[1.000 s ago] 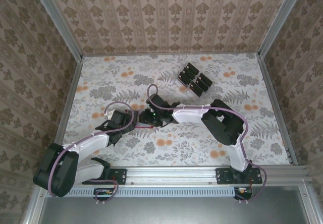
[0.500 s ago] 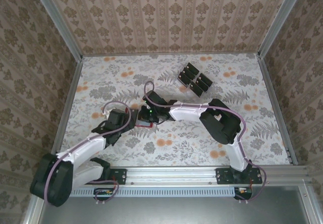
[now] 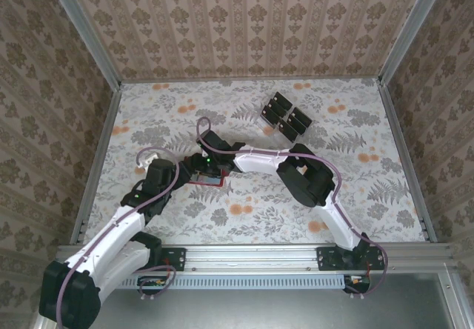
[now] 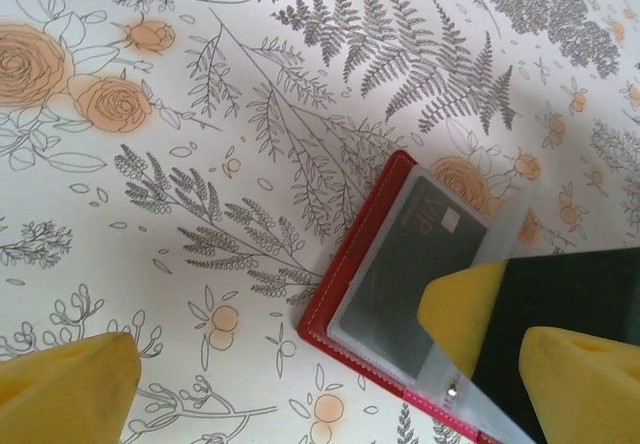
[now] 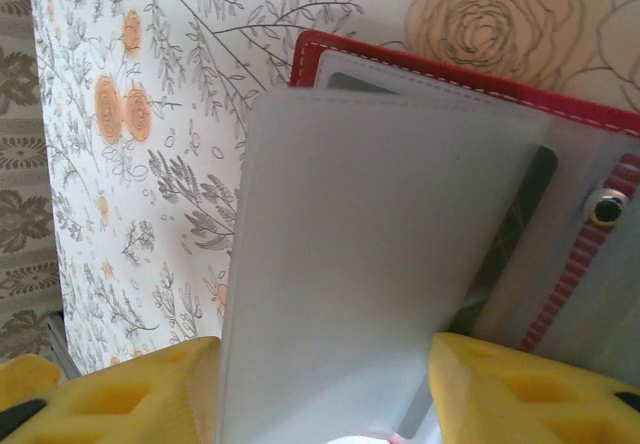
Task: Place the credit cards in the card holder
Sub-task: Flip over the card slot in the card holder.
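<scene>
Both apart: left gripper point(image 4: 328, 349) wide by card holder point(image 4: 348, 254), right gripper point(image 5: 325, 364) astride its clear sleeve point(image 5: 370, 244). We read "VIP" on credit card point(image 4: 400, 264) inside; table point(image 4: 150, 214) open leftward.

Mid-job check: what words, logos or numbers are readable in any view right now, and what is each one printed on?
"VIP": pale slanted lettering on the grey card behind the clear sleeve of the red card holder, left wrist view.
Black cards at the far side of the table: too small in the top view to read any print.
Right wrist view: no lettering on the clear sleeve.
</scene>
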Tool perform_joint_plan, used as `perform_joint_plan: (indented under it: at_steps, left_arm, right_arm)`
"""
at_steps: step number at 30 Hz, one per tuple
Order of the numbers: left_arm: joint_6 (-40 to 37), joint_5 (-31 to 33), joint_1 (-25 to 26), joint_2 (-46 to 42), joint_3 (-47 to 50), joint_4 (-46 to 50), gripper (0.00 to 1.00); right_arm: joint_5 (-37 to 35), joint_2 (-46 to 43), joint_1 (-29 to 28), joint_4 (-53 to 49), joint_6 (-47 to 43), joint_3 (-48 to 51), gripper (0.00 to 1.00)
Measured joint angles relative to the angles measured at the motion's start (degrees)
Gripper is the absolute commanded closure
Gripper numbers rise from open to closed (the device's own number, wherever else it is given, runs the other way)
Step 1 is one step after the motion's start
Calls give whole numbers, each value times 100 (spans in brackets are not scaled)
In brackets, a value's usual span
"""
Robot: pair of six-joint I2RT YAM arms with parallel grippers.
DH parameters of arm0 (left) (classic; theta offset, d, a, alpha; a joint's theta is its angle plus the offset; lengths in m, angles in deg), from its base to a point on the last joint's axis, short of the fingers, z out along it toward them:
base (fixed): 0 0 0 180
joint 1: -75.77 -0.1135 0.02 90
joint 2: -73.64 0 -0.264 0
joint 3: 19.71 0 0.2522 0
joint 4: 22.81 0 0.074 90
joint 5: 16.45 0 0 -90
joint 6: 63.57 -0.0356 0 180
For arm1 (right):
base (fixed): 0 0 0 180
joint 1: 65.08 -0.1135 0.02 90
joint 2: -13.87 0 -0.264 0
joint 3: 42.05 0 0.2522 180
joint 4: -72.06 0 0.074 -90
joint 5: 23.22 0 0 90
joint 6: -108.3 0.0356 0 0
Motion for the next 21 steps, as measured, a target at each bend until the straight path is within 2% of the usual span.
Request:
perform_joint_plan:
  at_steps: [6,21]
  left_arm:
    - [37,-7,0,-13,-4,31,0]
    - [37,-164,2,-9,-7,197,0]
  right_arm:
    - [-9,-127,17,177,-24,264,35]
    - [-9,-1325,236,111,-269,1993,36]
